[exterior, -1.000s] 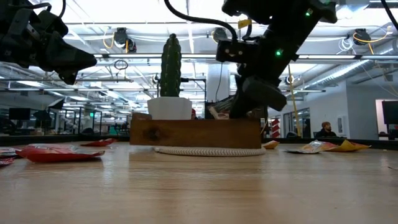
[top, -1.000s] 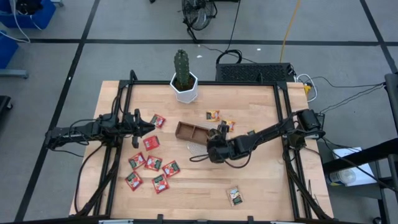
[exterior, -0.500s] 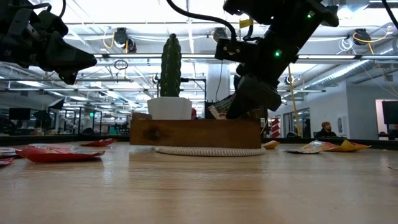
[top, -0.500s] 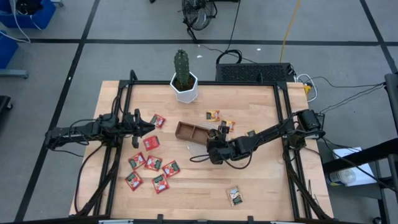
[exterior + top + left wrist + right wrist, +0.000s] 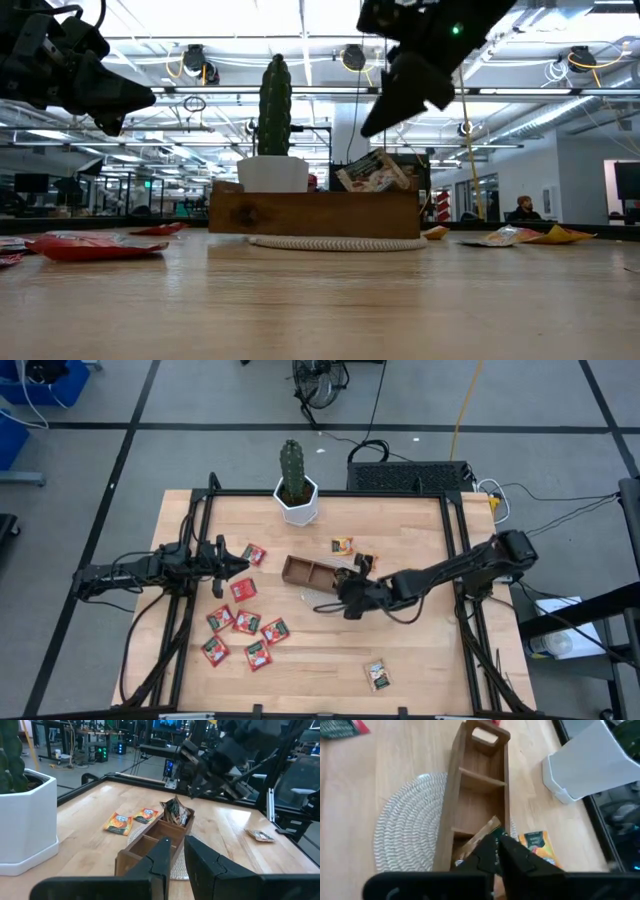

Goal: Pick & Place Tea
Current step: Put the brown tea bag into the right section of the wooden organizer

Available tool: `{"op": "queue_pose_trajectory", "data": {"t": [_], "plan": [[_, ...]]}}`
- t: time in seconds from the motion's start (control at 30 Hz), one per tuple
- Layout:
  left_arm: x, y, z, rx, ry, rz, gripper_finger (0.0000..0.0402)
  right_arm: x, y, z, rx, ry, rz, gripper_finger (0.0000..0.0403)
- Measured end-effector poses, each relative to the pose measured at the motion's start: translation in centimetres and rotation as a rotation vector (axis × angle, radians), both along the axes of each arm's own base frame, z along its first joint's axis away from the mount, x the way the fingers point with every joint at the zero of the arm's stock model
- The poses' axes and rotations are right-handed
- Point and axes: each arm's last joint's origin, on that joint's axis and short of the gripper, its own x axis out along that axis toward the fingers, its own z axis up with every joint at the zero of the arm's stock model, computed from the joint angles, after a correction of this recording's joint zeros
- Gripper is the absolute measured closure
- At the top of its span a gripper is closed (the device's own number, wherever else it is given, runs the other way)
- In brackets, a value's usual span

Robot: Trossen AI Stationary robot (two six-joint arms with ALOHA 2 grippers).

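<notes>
Sachet (image 5: 372,172) stands tilted in the tray's (image 5: 315,213) right end compartment, leaning on its wall; right gripper (image 5: 392,100) hangs above it, clenched, empty; left gripper (image 5: 240,563) waits over red sachets (image 5: 243,622) at left, slightly open, apparently empty.

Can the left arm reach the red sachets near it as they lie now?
Probably yes: the left tool hovers beside the red sachets, which lie flat in the open, nothing covering them.
</notes>
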Motion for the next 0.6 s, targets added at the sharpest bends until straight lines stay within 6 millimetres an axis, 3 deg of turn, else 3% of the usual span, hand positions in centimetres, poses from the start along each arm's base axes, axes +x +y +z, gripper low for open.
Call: {"op": "queue_pose_trajectory", "data": {"t": [0.13, 0.33, 0.43, 0.6], "plan": [[0.0, 0.0, 0.0, 0.000, 0.000, 0.000, 0.0344, -0.2, -1.2, 1.1, 0.089, -0.010, 0.035, 0.0328], [0.0, 0.0, 0.0, 0.000, 0.000, 0.000, 0.0344, 0.0, -3.6, 0.8, 0.205, 0.005, -0.030, 0.0217], [0.0, 0.0, 0.0, 0.000, 0.000, 0.000, 0.0344, -0.1, -4.6, 0.6, 0.188, 0.027, -0.085, 0.0195], [0.0, 0.0, 0.0, 0.000, 0.000, 0.000, 0.0344, -0.2, -5.6, 0.4, 0.233, 0.053, -0.102, 0.0195]]}}
